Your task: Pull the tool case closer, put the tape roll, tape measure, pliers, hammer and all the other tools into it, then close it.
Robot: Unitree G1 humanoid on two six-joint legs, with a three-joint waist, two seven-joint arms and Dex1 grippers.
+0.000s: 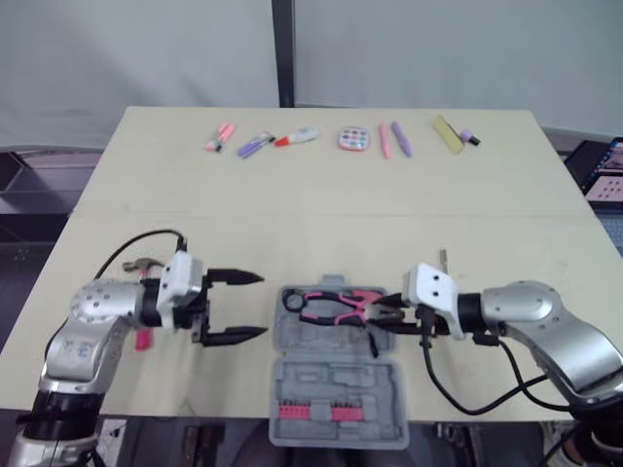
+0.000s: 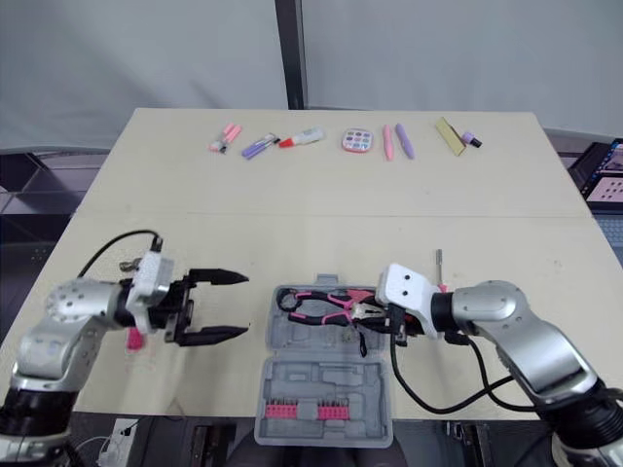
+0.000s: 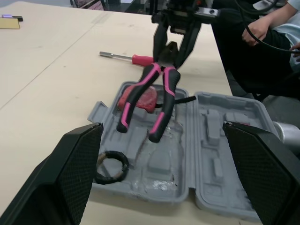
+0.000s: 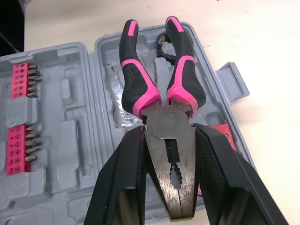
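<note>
The grey tool case (image 1: 331, 377) lies open at the table's front edge, its lid half nearest me. My right gripper (image 4: 168, 133) is shut on the head of the pink-and-black pliers (image 1: 331, 304) and holds them low over the case's far half, handles pointing left. In that half lie a black tape roll (image 3: 111, 167) and a red tape measure (image 3: 140, 99), partly under the pliers. My left gripper (image 1: 260, 305) stands open just left of the case, holding nothing. The hammer (image 1: 144, 265) lies behind my left wrist. A red-handled screwdriver (image 3: 126, 57) rests on the table beyond the right gripper.
Pink bit holders (image 4: 18, 122) sit in the lid half. Several markers and small items (image 1: 292, 138) line the table's far edge. A seated person (image 3: 272, 28) is at the table's right side. Bare tabletop lies between the case and the far row.
</note>
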